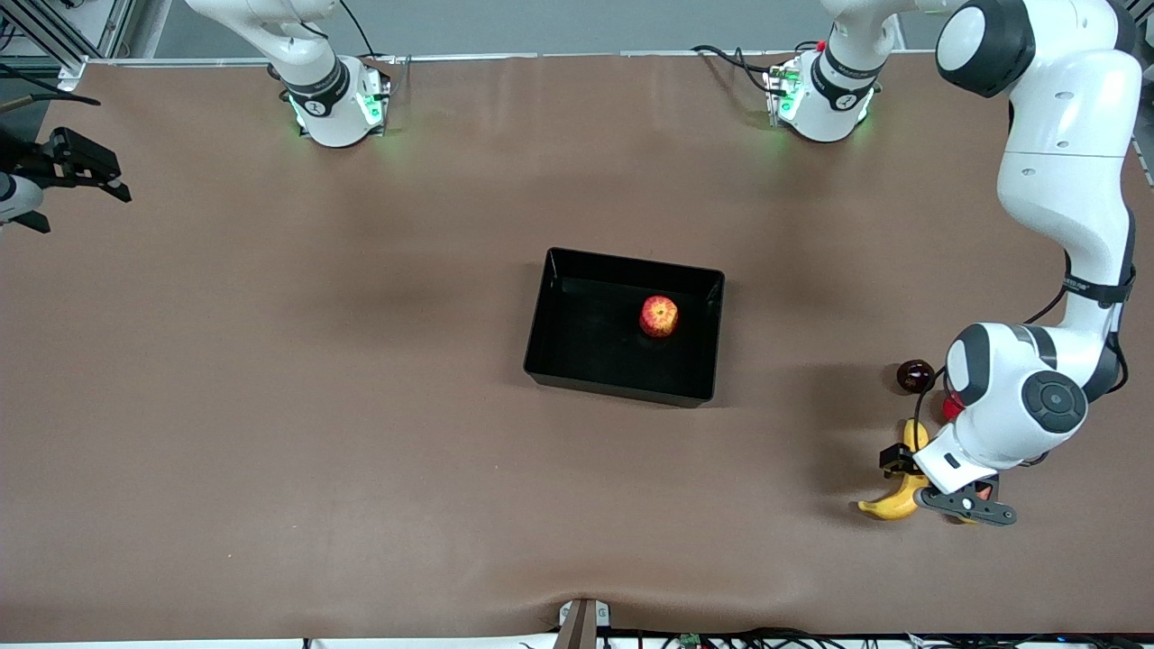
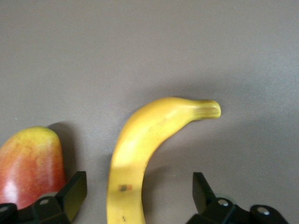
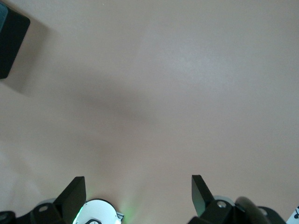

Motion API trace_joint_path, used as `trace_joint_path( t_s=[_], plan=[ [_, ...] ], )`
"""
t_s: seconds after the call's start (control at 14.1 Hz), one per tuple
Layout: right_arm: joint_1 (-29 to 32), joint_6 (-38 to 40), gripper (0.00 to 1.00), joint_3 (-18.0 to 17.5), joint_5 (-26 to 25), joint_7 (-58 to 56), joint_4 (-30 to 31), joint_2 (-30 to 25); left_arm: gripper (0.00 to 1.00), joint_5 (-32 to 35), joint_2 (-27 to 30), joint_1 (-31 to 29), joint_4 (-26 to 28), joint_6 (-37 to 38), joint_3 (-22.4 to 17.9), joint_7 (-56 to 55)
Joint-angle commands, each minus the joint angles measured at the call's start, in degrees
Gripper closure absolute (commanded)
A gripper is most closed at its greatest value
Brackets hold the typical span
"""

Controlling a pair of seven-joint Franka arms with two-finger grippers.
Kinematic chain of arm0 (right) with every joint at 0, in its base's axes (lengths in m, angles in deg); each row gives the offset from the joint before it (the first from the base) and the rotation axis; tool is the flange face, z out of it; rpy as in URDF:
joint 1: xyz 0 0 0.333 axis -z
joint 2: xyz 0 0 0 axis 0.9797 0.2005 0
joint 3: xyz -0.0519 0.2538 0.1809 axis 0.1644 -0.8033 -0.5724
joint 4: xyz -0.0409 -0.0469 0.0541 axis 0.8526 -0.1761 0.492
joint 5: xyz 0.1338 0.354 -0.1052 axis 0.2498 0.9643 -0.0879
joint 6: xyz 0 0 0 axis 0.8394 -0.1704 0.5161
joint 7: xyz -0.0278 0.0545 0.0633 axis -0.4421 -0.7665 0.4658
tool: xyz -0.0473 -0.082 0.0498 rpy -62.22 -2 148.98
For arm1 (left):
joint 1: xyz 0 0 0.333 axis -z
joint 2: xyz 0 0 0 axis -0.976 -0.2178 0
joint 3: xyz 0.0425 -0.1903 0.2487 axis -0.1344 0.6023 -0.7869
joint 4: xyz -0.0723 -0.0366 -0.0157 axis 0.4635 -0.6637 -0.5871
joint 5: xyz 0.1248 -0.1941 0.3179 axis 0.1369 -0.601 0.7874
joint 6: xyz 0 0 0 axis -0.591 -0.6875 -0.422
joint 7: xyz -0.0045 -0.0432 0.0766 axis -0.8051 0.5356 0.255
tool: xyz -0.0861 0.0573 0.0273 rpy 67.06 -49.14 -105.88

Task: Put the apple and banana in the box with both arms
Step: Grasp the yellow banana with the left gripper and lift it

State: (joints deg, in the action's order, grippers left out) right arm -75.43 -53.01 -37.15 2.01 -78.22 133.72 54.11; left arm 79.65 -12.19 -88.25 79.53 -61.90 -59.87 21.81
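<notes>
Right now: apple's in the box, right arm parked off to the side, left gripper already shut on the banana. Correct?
One error: the left gripper is not shut on the banana. The left wrist view shows its fingers wide apart, straddling the banana on the table. The apple is in the box, and the right gripper waits open at the right arm's end.

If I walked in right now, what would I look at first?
Probably the red apple sitting alone in the black box mid-table. Then the left gripper, open astride the yellow banana at the left arm's end, a mango beside it. The right gripper waits, open, at the other end.
</notes>
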Motion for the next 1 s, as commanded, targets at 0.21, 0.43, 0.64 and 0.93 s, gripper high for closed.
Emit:
trace_joint_path(
  t_s=[0.21,0.43,0.64,0.93],
  plan=[
    [-0.1,-0.3,0.0,0.5,2.2,0.3,1.0,-1.0,0.21,1.4,-2.0,1.4,-1.2,-1.2,-2.5,0.4],
    [-0.1,0.4,0.0,0.5,2.4,9.8,1.1,-1.0,0.55,2.1,-2.1,1.4,-1.2,-1.2,-2.4,0.4],
    [-0.4,1.3,0.0,0.5,2.4,11.1,1.0,-1.0,1.0,2.4,-0.1,1.4,-1.1,-0.3,-2.0,0.7],
    [-0.4,1.7,0.0,0.5,2.4,11.1,1.0,-1.0,1.0,2.2,4.0,2.4,-1.1,6.0,0.0,0.7]
  ],
)
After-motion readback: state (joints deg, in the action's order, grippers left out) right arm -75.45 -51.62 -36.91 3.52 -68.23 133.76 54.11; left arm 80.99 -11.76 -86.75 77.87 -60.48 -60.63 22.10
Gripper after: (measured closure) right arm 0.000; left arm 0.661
